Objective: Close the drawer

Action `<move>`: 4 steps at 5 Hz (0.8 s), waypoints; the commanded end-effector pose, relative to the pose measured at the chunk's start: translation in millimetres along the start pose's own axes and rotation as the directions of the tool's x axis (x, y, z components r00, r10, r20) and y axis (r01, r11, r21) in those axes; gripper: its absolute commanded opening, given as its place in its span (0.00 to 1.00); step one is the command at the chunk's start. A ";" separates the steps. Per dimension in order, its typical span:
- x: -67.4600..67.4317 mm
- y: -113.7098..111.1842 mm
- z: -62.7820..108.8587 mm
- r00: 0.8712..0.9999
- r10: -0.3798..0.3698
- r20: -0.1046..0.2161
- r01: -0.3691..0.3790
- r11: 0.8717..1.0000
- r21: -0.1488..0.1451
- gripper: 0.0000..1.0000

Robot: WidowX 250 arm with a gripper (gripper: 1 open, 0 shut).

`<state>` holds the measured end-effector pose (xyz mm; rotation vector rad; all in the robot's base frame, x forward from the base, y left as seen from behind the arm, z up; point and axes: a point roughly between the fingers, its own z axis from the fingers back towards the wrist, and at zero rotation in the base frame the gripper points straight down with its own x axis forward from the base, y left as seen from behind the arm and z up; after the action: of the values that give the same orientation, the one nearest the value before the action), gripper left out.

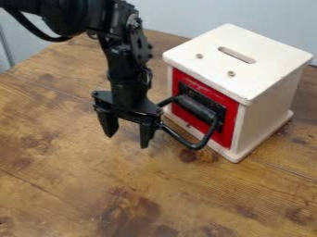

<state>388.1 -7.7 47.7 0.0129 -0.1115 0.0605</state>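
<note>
Gripper (128, 132): released, jaws spread wide, pointing straight down, holding nothing. Fingertips low over the table, whether they touch it cannot be told.
Fingers (109, 122): black, two prongs, one toward the left edge, the other just beside the handle.
Arm (118, 46): black, comes in from the top left corner and drops steeply to the gripper.
Handle (186, 123): large black loop sticking out from the drawer front toward the gripper; its outer end lies just beside the nearer finger. Contact cannot be told.
Drawer (198, 102): red with a black front plate, set in the left face of the box. How far it stands out cannot be told.
Box (254, 76): pale wood, upright, with a slot and small holes in its top; stands right of centre, nearer the far right corner.
Table (74, 194): worn brown planks, bare along the near edge and the left side.
</note>
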 end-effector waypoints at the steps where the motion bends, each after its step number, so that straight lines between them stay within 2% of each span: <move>1: 7.7 -11.9 7.7 0.997 0.052 0.051 -0.051 0.999 -0.014 1.00; 3: 10.8 -34.3 -0.1 0.996 0.049 0.071 -0.048 0.998 -0.027 1.00; 4: 6.9 -43.0 1.5 0.996 0.006 0.084 -0.003 0.999 -0.038 1.00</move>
<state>385.3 -16.0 29.0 0.0083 -0.0952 0.1224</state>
